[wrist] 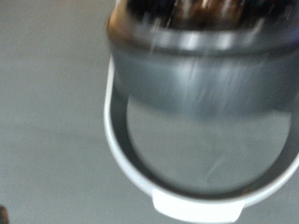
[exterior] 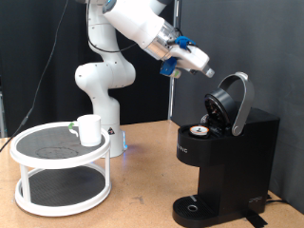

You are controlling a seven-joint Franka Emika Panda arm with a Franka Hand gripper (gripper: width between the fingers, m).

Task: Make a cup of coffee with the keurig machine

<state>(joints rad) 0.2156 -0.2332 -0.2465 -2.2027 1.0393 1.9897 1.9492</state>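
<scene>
Even bright exterior, wrist view smeared (motion blur)

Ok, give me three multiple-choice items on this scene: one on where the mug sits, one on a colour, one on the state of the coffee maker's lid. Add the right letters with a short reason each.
1. Where is the cup?
A. On the top tier of the white two-tier stand
B. On the machine's drip base
C. Between the gripper's fingers

2. What colour is the keurig machine?
A. White
B. Red
C. Black

3. How does the machine's lid stand?
A. Shut flat
B. Raised open
C. Taken off and lying on the table

Answers:
1. A, the white mug stands on the stand's upper shelf at the exterior view's left, and the drip base is bare.
2. C, its body is black with silver trim.
3. B, the domed lid is tilted up on its hinge, with the gripper just above it.
</scene>
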